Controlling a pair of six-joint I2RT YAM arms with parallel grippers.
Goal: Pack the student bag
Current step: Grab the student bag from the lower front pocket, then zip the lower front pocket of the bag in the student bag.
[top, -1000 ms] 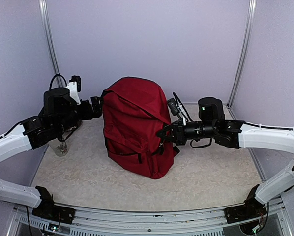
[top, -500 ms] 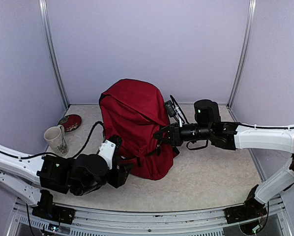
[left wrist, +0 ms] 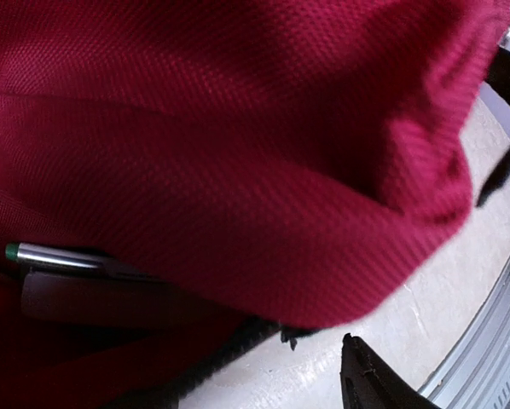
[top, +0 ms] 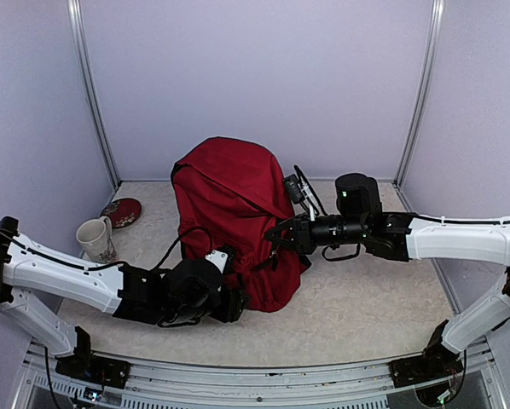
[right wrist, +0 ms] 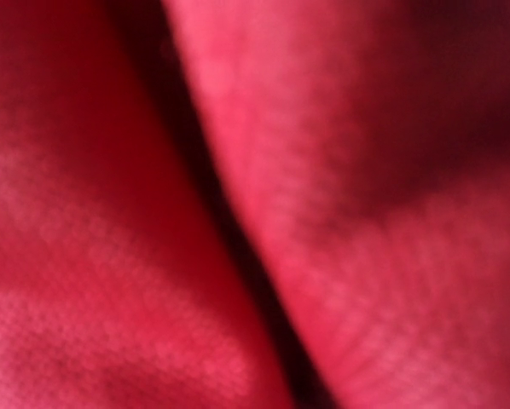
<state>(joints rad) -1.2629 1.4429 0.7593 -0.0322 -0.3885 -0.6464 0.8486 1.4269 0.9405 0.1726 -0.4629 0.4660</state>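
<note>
The student bag (top: 229,204) is a large dark red backpack standing upright mid-table. My left gripper (top: 231,304) lies low against the bag's lower front. In the left wrist view the red fabric (left wrist: 238,128) fills the frame. One black fingertip (left wrist: 370,383) shows over the table; the other is hidden, and the jaws stand apart. A silver pen with a green tip (left wrist: 59,256) lies on a grey flat item (left wrist: 93,296) under the fabric fold. My right gripper (top: 276,234) is closed on the bag's right side. Its wrist view shows only blurred red fabric (right wrist: 366,256).
A pale patterned mug (top: 95,239) and a dark red saucer (top: 121,211) stand at the left near the wall. Purple walls close in the back and sides. A metal rail (top: 263,379) runs along the near edge.
My left arm swung from the bag's back left down to its near front, uncovering the mug and saucer, then slid right against the bag. The right gripper stayed about where it was, at the bag.
</note>
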